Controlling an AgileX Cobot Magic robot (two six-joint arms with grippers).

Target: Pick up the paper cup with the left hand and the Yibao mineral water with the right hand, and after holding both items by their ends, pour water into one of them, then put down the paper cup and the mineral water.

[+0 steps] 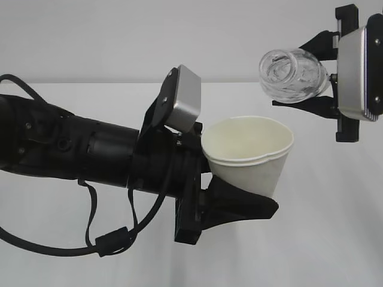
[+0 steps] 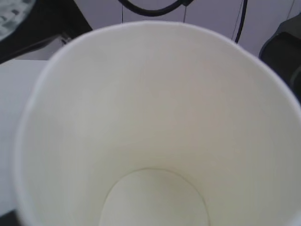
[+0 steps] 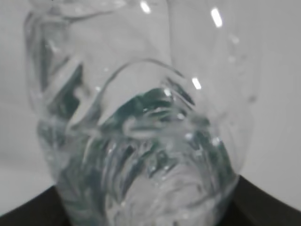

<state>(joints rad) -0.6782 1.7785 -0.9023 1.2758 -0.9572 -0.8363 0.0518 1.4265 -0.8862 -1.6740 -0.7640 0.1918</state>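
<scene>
With my left hand (image 1: 239, 179) clamped on the paper cup (image 1: 251, 149) and my right hand (image 1: 326, 81) gripping the Yibao mineral water (image 1: 293, 75) up to its right (both aloft), I bring the bottle's mouth over the rim, tipping slowly.

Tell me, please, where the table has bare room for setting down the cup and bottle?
The white table shows bare below the bottle and right of the cup. The left half is crowded by the left arm and its cables.
</scene>
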